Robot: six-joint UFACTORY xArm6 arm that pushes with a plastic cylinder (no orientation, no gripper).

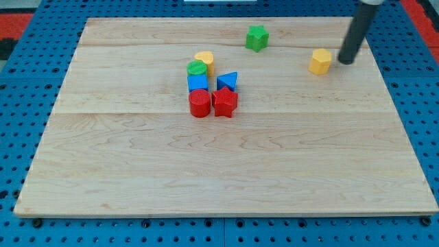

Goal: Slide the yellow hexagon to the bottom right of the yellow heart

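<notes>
In the camera view, the arm is reaching down from the view's top right, and its rod has nothing to open or close; its tip (pixel 343 62) is resting on the wooden board (pixel 226 171) just to the right of the yellow hexagon (pixel 319 61), so near that I cannot tell whether the two are touching. That side makes sense to me: the hexagon has to travel toward the view's left, and a push from the right would send it that way.

The yellow heart (pixel 204 58) is sitting well apart from it, at the top of a tight cluster near the board's middle. The green cylinder (pixel 197 68) is pressing against the heart's lower left, with the blue cube (pixel 197 83) below it, the blue triangle (pixel 228 81) beside that, and the red cylinder (pixel 199 103) and red star (pixel 225 101) in front. The spot to the heart's bottom right, above the triangle, looks narrow, so the approach probably needs care.

The green star (pixel 257 37) is standing alone near the top edge, above the likely path.
</notes>
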